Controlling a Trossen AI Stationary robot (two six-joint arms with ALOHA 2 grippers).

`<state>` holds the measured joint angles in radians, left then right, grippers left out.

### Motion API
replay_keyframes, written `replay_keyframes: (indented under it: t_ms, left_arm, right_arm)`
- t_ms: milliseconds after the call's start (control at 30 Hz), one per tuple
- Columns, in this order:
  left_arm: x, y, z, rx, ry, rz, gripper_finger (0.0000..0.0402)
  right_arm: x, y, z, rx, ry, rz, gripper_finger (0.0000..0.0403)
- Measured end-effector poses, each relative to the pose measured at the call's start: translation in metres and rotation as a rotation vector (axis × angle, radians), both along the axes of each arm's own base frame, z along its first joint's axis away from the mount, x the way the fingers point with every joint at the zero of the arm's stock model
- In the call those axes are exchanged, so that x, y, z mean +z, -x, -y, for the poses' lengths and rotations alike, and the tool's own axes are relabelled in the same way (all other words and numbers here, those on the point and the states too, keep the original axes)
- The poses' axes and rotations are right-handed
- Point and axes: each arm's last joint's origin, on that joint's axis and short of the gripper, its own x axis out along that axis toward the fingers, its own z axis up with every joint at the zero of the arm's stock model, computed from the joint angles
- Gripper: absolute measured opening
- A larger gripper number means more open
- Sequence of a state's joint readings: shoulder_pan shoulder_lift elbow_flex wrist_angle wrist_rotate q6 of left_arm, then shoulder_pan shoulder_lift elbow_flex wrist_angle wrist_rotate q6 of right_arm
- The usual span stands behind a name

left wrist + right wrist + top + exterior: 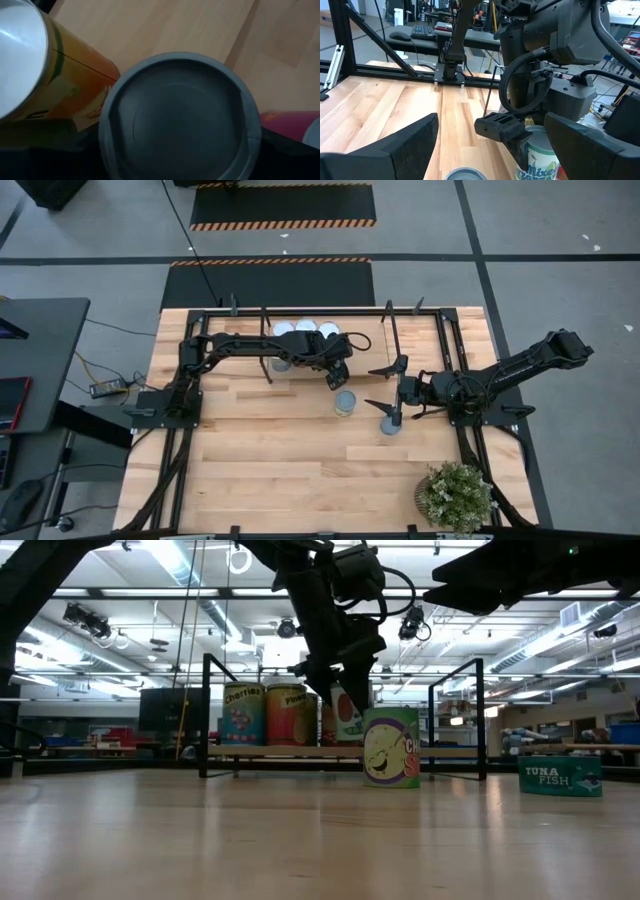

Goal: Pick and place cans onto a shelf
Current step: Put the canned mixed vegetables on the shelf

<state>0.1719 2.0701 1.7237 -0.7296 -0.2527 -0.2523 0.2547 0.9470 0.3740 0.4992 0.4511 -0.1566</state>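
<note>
Green can: a green-labelled cylindrical tin with a grey round top point(345, 402) is standing upright on the butcher-block wooden table top point(300, 470), just in front of the shelf; in the low view point(391, 747) its label is showing a cartoon face and the letters "CH".
Tuna tin: a low teal tin with a grey lid point(390, 424) is sitting on the table to the right of the green can, apart from it; its side is reading "TUNA FISH" point(560, 777).
Shelved cans: white-topped tins point(305, 330) are standing in a row on the light wooden shelf in a thin black rod frame point(300, 752); one blue label is reading "Cherries" point(243, 714), and an orange-yellow one beside it point(287, 714) is too blurred to read.
Left gripper: the dark left gripper point(335, 379) is hanging just above and behind the green can, between it and the shelf; its wrist view is looking down on a grey round lid point(180, 117). Whether its fingers are open or closed cannot be told.
Right gripper: the dark right gripper point(386, 388) is hovering with its fingers point(400, 145) spread wide apart, holding nothing, the tuna tin lying just below it.
Plant: a bushy green potted plant point(456, 496) is standing at the table's near right corner.
</note>
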Motion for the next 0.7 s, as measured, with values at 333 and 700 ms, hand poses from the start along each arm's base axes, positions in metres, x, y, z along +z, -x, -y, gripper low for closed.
replay_keyframes:
  t_ms: [333,700]
  left_arm:
    - [-0.0003,0.0000,0.0005,-0.016,0.029,0.002,0.0317]
    - [-0.0001,0.0018,-0.0060,-0.030,0.043,-0.003,0.0344]
  right_arm:
    - [0.0000,0.0000,0.0000,0.000,-0.006,0.001,0.0372]
    - [0.0000,0.0000,0.0001,0.000,-0.002,0.000,0.0372]
